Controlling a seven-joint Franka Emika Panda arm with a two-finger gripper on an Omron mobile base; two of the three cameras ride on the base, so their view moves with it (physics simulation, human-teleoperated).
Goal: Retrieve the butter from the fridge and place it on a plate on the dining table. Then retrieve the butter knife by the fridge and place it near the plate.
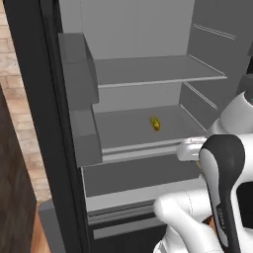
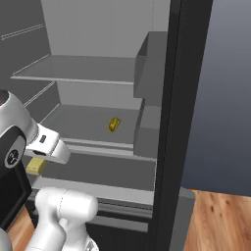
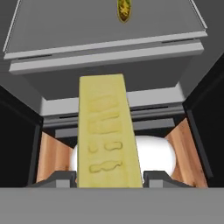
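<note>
The gripper (image 3: 109, 179) is closed on the butter (image 3: 108, 135). In the hand view the pale yellow stick stands up between the two dark finger tips and reaches toward the fridge. Its flat face has a few bumpy marks on it.

From the right base view, a bit of the butter (image 2: 36, 166) peeks out under the white hand, just in front of the fridge (image 2: 181, 98). It hangs out in front of the grey ledge below the lower shelf.

The fridge is open. Its black door edge (image 1: 34, 99) stands at the side, with grey door bins (image 1: 79, 89) on it.

Farther in, on the lower shelf (image 1: 128, 131), lies a small golden-brown lump (image 1: 155, 123). It sits alone near the middle of the shelf, well apart from the butter. Above it is the upper shelf (image 1: 153, 71).
</note>
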